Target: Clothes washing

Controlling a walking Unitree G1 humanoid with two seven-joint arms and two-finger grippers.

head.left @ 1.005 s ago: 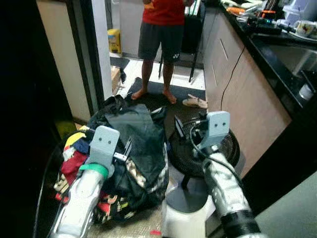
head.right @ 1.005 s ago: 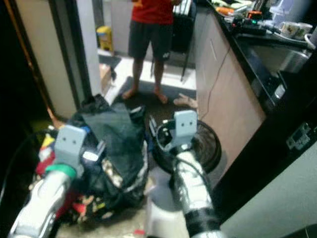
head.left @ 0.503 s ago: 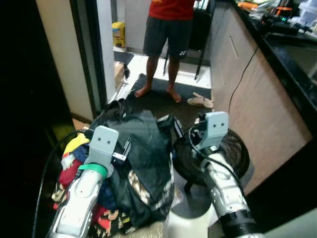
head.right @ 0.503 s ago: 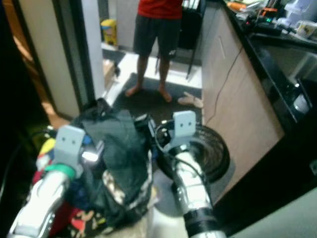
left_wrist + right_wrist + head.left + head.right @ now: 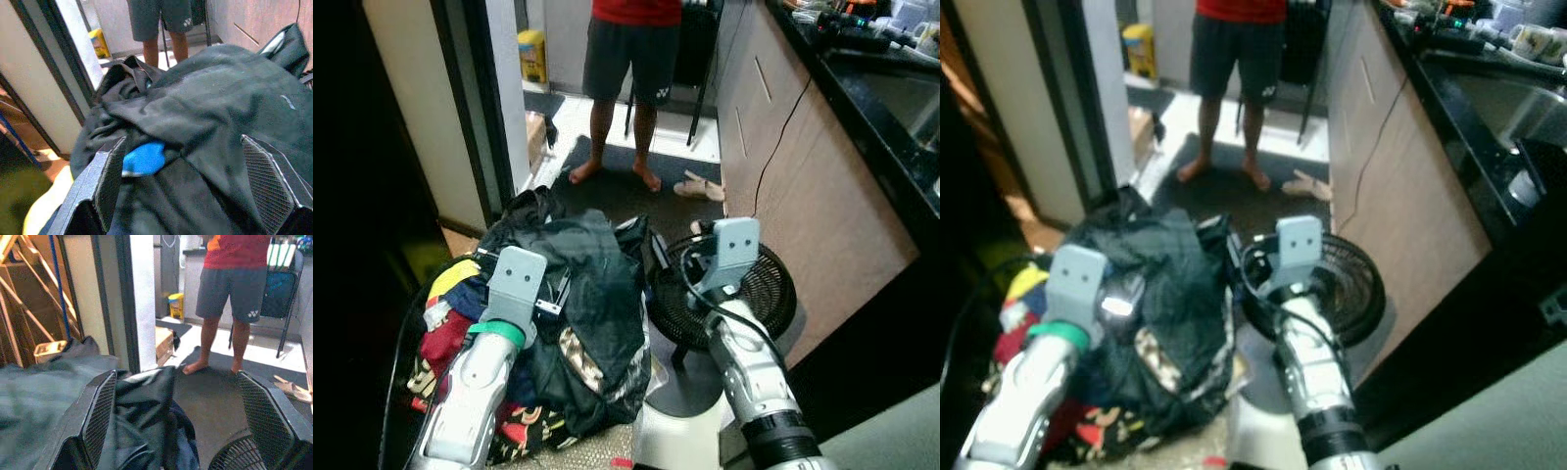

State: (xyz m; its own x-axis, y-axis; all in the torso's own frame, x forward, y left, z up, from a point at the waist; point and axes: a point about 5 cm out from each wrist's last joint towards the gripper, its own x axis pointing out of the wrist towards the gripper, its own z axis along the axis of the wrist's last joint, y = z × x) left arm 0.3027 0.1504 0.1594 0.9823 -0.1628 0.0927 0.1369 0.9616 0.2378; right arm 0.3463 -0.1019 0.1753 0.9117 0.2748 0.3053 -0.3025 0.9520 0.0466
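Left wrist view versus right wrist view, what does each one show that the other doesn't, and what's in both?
Left wrist view: a blue cloth tucked under the dark folds, between the left end effector's open fingers.

Right wrist view: the floor fan's grille, a pair of sandals on the floor, wooden slats beyond the door frame, seen past the right end effector's open fingers.

Both: the dark green garment on the laundry heap, the person's bare legs and the yellow container.
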